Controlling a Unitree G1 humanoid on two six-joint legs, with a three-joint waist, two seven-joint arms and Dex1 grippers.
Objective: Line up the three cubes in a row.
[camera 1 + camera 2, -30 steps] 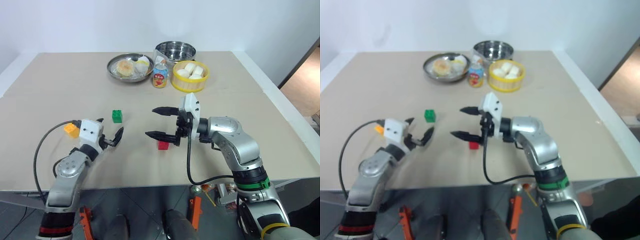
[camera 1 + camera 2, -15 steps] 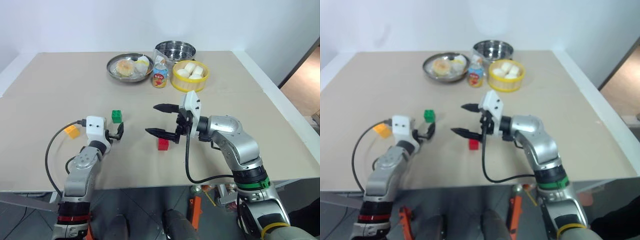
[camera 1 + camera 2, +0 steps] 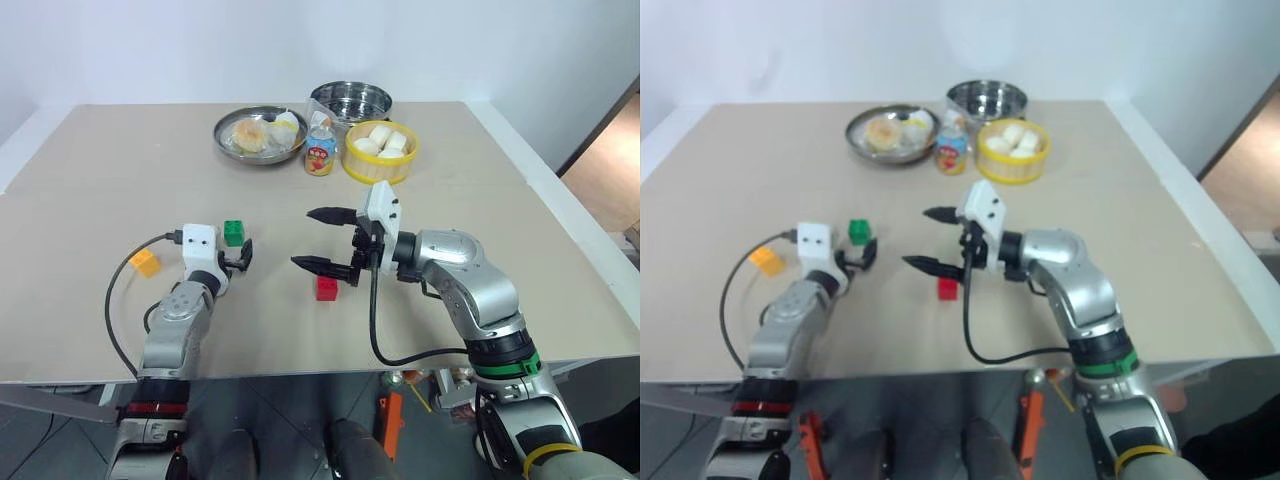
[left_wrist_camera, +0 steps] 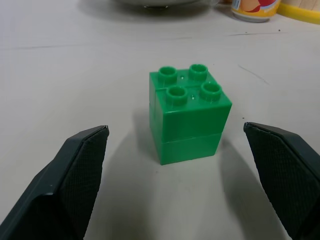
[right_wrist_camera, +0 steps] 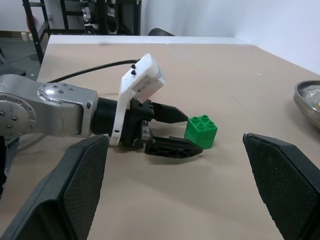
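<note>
1. Yellow-orange cube (image 3: 145, 263) sits far left on the table (image 3: 120, 180).
2. Left end effector (image 3: 238, 256), jaws wide, just short of the green cube (image 4: 189, 113).
3. Right end effector (image 3: 322, 240) hovers wide open beside the red cube (image 3: 326, 288).

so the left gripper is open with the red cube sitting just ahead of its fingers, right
Not quite: the cube just ahead of the open left gripper is the green cube, not the red one. The left wrist view shows it sitting on the table beyond the two fingers, untouched. The red cube lies below the right gripper in the left eye view.
</note>
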